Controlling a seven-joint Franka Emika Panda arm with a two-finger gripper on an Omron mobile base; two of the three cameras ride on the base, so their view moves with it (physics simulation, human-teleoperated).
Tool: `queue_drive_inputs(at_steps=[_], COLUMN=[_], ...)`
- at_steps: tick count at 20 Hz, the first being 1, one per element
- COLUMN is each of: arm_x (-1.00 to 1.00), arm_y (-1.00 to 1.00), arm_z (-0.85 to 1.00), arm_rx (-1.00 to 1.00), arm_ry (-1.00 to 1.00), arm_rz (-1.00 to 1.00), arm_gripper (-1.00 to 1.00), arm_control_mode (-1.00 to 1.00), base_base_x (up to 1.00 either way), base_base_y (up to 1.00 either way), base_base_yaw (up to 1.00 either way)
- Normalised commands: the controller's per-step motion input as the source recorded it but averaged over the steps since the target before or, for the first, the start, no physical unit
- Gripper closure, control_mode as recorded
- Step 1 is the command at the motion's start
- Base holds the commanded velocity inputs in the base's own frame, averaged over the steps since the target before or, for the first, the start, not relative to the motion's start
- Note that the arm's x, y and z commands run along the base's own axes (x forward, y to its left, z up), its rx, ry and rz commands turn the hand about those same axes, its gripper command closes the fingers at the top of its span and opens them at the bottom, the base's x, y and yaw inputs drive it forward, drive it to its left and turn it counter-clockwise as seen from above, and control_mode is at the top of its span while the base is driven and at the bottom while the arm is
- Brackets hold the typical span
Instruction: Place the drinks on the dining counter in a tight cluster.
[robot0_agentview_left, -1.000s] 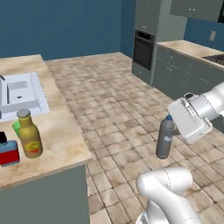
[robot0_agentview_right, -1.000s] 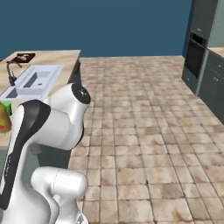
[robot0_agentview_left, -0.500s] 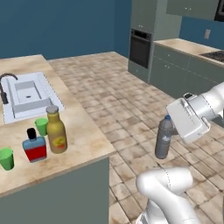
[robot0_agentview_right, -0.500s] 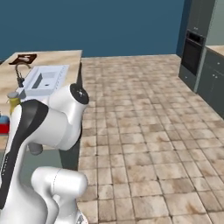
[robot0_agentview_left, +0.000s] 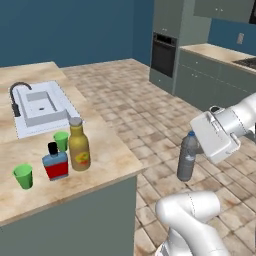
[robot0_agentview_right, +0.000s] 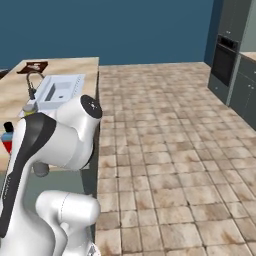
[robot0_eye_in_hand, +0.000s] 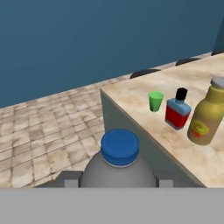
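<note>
My gripper (robot0_agentview_left: 196, 146) holds the slim grey water bottle (robot0_agentview_left: 186, 157) upright over the tiled floor (robot0_agentview_left: 150, 115), off the near corner of the dining counter (robot0_agentview_left: 107, 150); its jaws sit partly closed against the bottle's sides, though the fingertips are mostly cut off in the hand view, where I see a round blue cap (robot0_eye_in_hand: 120, 147). On the beige marble top near the front edge, the squat blue bottle (robot0_agentview_left: 55, 161) with red label stands just beside the taller amber bottle (robot0_agentview_left: 78, 145). Two small green cups (robot0_agentview_left: 23, 176) flank them. The white sink (robot0_agentview_left: 40, 103) and black curved faucet (robot0_agentview_left: 18, 95) lie farther back. In the right base view my arm's white body hides most of the counter.
</note>
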Motion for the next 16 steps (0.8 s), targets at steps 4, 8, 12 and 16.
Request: queue_drive_inputs(at_steps=[4,8,12,16], arm_x=[0.00,0.00,0.00,0.00], arm_y=[0.00,0.00,0.00,0.00], arm_z=[0.00,0.00,0.00,0.00], arm_rx=[0.00,0.00,0.00,0.00], arm_ry=[0.00,0.00,0.00,0.00], arm_rz=[0.00,0.00,0.00,0.00], arm_gripper=[1.00,1.00,1.00,1.00], arm_control_mode=[1.00,1.00,1.00,1.00], base_base_x=[0.10,0.24,0.21,0.66], base_base_y=[0.38,0.43,0.37,0.14], base_base_yaw=[0.00,0.00,0.00,0.00])
